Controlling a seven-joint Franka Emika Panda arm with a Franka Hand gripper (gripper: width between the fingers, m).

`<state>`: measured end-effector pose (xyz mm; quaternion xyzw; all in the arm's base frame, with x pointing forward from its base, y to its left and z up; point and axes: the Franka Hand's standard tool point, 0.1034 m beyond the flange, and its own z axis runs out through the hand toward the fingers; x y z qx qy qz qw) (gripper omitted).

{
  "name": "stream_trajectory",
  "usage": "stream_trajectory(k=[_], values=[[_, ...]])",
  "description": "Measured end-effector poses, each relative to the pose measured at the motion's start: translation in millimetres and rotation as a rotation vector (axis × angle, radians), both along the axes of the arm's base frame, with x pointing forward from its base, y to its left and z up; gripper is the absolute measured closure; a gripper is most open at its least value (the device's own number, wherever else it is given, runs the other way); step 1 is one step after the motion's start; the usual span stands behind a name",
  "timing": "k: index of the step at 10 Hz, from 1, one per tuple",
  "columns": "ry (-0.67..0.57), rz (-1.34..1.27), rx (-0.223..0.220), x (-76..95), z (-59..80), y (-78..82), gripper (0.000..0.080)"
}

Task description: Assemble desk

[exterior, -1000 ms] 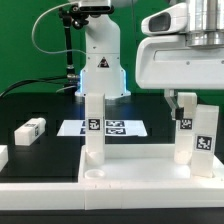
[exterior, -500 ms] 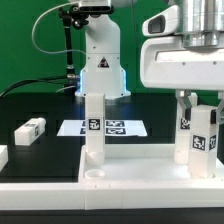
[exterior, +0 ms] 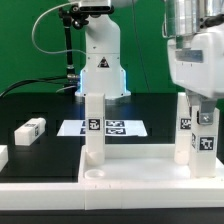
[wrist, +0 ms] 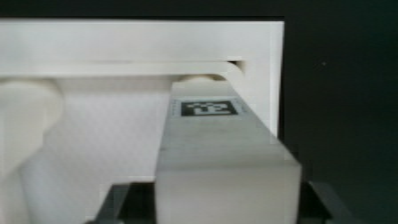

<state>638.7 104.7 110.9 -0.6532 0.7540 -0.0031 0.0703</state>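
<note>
The white desk tabletop (exterior: 135,165) lies along the front of the exterior view, rim up. One square leg (exterior: 93,135) stands upright in it at the left, and another (exterior: 184,130) at the right. My gripper (exterior: 203,108) comes down from above at the right and is shut on a third tagged leg (exterior: 206,145), which stands upright on the tabletop's near right corner. In the wrist view this leg (wrist: 214,150) fills the gap between my fingers (wrist: 134,203), with its tag facing the camera and the tabletop's rim (wrist: 143,45) beyond it.
A loose tagged leg (exterior: 30,129) lies on the black table at the exterior view's left, and another white piece (exterior: 3,157) shows at the left edge. The marker board (exterior: 112,127) lies behind the tabletop. The robot base (exterior: 100,65) stands at the back.
My gripper has turned about its vertical axis while holding the leg, so its body now looks narrower. The leg has turned with it and stays in place.
</note>
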Motion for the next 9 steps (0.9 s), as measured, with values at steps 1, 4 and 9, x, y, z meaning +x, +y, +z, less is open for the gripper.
stream_trajectory(k=[1,4,9], values=[[0.002,-0.127,0.013,0.4,-0.1,2.7,0.0511],[-0.002,-0.296,0.038,0.6,0.3,7.2,0.0509],[-0.031,0.167,-0.028,0.0,-1.7,8.8,0.0176]])
